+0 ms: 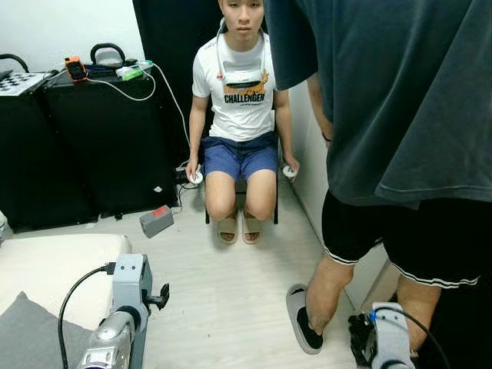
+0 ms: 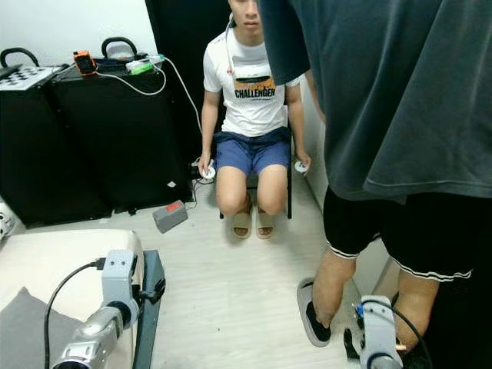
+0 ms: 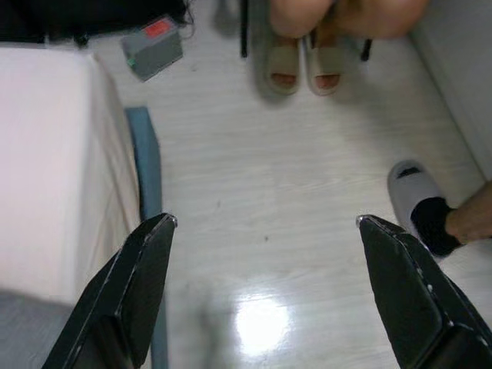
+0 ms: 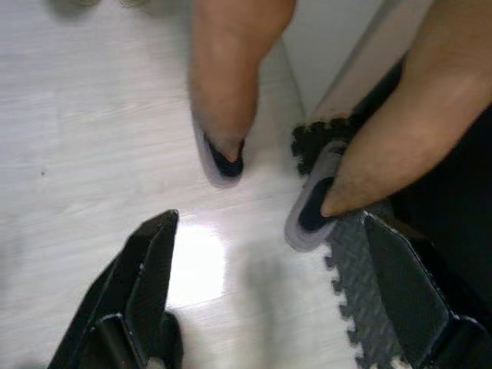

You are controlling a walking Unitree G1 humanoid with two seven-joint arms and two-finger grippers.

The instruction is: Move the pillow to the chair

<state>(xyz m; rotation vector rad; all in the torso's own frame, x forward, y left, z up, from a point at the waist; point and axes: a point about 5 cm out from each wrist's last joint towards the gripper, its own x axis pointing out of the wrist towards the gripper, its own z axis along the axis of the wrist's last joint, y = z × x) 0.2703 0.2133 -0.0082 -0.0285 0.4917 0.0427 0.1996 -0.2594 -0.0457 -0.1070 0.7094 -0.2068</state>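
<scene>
**Both grippers spread wide and empty; pillow on bed, chair occupied**

Left gripper (image 3: 265, 231): fingers (image 3: 134, 284) spread wide, nothing between them. It hangs above pale wood floor (image 1: 231, 292), just beside the edge of the bed (image 1: 54, 261). In the left wrist view a blue strip (image 3: 146, 169) runs along the bed's side on the floor.

Right gripper (image 4: 269, 231): fingers (image 4: 142, 284) also spread wide and empty. It hangs above the floor close to the feet of a standing person (image 1: 400, 115). That person wears a dark shirt, black shorts and grey slippers (image 4: 219, 165). One slipper rests on the floor; the other sits at the toothed edge of a dark foam mat (image 4: 361, 292).

Pillow (image 1: 34, 334): grey, lying on the cream bed at the robot's near left, beside the left arm (image 1: 115, 330). It is well apart from the chair.

Chair (image 1: 274, 192): dark-framed, across the floor ahead of the robot. A second person (image 1: 242, 100) in a white shirt and blue shorts sits on it, with a small white controller (image 1: 196, 177) in each hand.

Surroundings: a grey box (image 1: 156, 221) with a red label lies on the floor between the bed and the chair. Behind it stand black cases (image 1: 92, 146) carrying an orange device (image 1: 74, 68) and white cable.
</scene>
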